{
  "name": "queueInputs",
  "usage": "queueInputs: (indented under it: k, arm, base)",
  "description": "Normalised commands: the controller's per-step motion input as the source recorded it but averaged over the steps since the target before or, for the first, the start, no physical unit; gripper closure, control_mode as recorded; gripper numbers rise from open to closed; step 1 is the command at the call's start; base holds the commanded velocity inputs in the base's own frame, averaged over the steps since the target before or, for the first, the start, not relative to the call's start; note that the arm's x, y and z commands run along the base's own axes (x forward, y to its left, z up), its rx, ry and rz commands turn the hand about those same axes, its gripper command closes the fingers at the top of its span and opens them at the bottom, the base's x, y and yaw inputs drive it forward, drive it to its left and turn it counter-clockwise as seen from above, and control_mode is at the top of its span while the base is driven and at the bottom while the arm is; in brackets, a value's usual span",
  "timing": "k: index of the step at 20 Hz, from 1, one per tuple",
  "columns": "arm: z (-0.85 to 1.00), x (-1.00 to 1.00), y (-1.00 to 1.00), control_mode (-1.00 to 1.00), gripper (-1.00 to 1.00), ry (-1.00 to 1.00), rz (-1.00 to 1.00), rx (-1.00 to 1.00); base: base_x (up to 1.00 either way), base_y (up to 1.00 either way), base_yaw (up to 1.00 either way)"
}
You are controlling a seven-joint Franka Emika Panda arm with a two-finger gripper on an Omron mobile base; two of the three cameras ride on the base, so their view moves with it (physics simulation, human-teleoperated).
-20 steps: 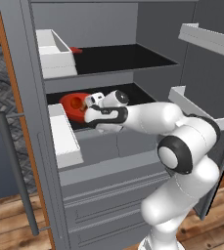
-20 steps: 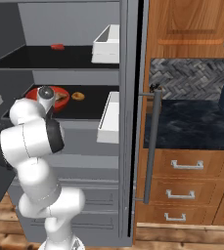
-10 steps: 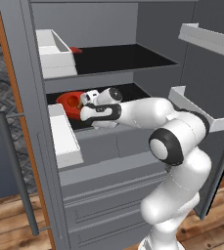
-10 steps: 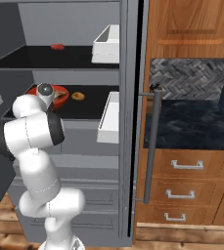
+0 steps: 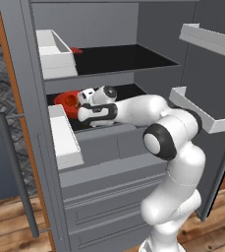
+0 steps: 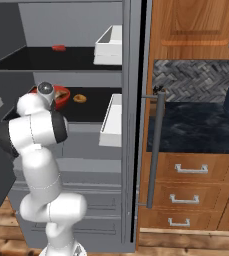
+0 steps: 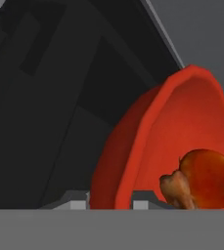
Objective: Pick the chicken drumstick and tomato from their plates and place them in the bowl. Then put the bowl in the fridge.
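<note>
Left base view first: my arm reaches into the open fridge (image 5: 114, 147), and my pincer (image 5: 79, 109) sits at the near edge of the red bowl (image 5: 66, 100) on the dark middle shelf (image 5: 128, 91). The hand blocks the fingers, so from here I can't tell how they stand. A white bin (image 5: 55, 49) sits on the shelf above with something small and red (image 5: 76, 50) just beside it, and another white bin (image 5: 65, 138) sticks out below the bowl.

Right base view: the bowl (image 6: 61, 95) peeks out behind my wrist on that same middle shelf, and a small tan ring-shaped thing (image 6: 79, 98) lies just beside it. White bins (image 6: 110, 46) hang at the right of the fridge interior. Past the fridge there's a dark stone tabletop (image 6: 196, 125) over wooden drawers (image 6: 191, 195).

Hand view: the bowl's rim (image 7: 133, 146) runs down between my two fingertips (image 7: 77, 204) — they sit one on each side of it, pinching the wall. Inside the bowl the tomato (image 7: 209, 178) rests touching the chicken drumstick (image 7: 176, 188).
</note>
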Motion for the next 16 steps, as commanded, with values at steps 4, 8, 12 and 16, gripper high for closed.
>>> queueInputs:
  k: [4, 8, 12, 16]
  arm:
    - [-0.01, 0.19, 0.04, -1.0, 1.0, 0.0, 0.0, 0.0]
    - [0.0, 0.12, 0.04, -1.0, -1.0, -0.01, 0.0, 0.0]
    - [0.0, 0.01, 0.0, -1.0, -1.0, -0.07, 0.0, 0.0]
    - [0.02, 0.0, -0.01, -1.0, -1.0, -0.1, 0.0, 0.0]
  base:
    - [0.0, 0.0, 0.0]
    - [0.0, 0.0, 0.0]
    - [0.0, 0.0, 0.0]
    - [0.0, 0.0, 0.0]
